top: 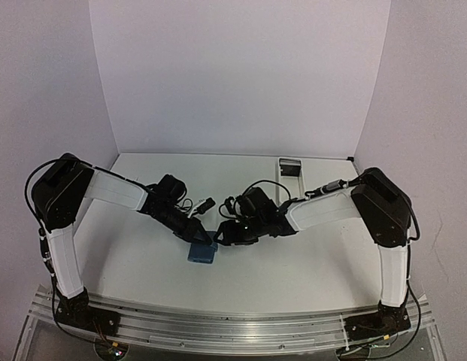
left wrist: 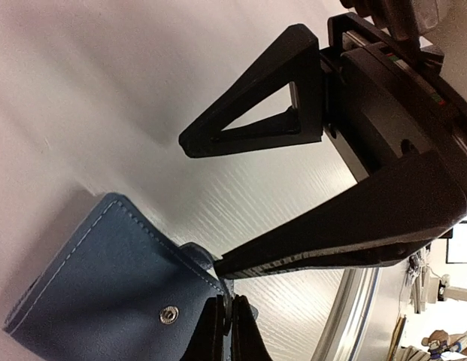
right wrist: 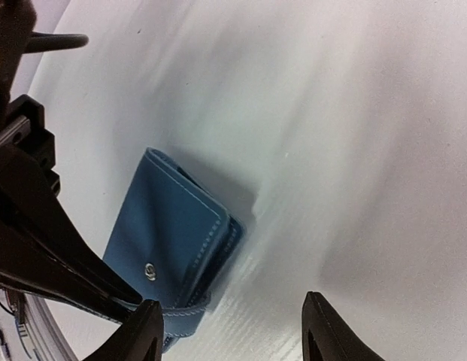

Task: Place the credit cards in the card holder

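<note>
Broadly, the white table (top: 308,263) was enclosed by pale panels (top: 241,75) on three sides and by a metal rail (top: 218,320) at the near edge, with wide bare surface on every side of the middle. A small grey framed object (top: 291,166) stood at the far edge, well apart from everything else; what it held could not be made out. The card holder (top: 201,253), blue with pale stitching, lay folded shut and flat on the table near the centre, a little toward the near edge, its inside hidden. The right gripper (right wrist: 231,301) hovered low just beside the holder's strap end, its fingers spread wide with that end showing between them, holding nothing. The left gripper (left wrist: 231,320) was pinched tight on the short strap at the holder's edge, its fingers pressed together on the leather. A round metal snap stud (left wrist: 168,316) showed on the holder's upper face, close to that pinched strap.
</note>
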